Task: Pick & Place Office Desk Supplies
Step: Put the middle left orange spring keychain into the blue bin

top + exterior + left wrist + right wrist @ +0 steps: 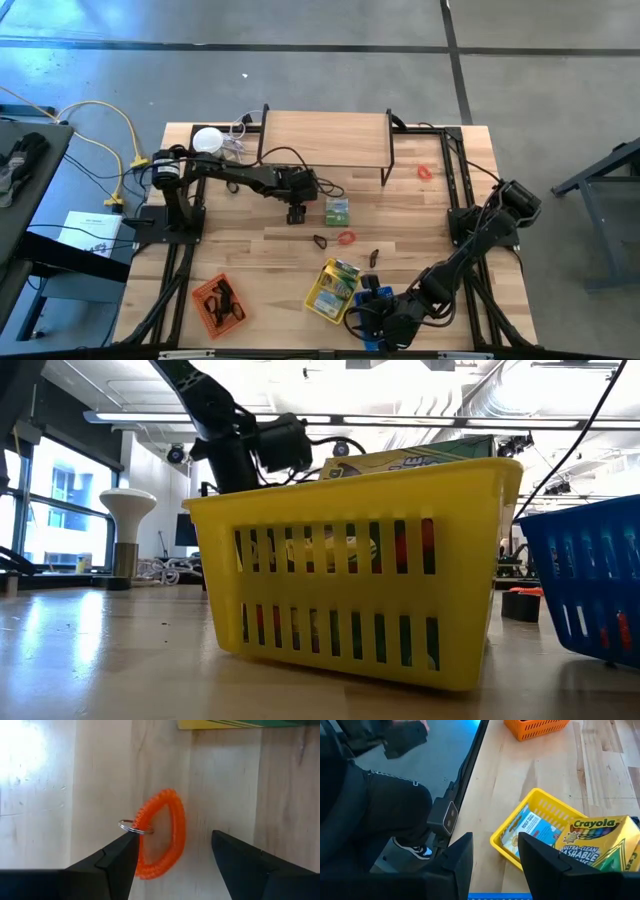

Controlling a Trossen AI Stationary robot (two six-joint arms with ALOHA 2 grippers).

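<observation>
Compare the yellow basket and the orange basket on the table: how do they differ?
The yellow basket is about the same size as the orange basket. The yellow basket holds boxes, including a Crayola box; the orange basket holds small dark pieces. The yellow basket sits nearer the right gripper. Both stand upright with slotted walls.

Pale smooth wood table (250, 250)

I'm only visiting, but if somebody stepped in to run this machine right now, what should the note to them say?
Left gripper: open, fingers either side of an orange coil loop lying on the table, not gripped.
Right gripper: empty, near the table's front edge by the yellow basket.
Done: crayon box and a booklet in the yellow basket; dark pieces in the orange basket.
Left: green box, another orange loop, black clip, small dark piece loose on the table.
</observation>
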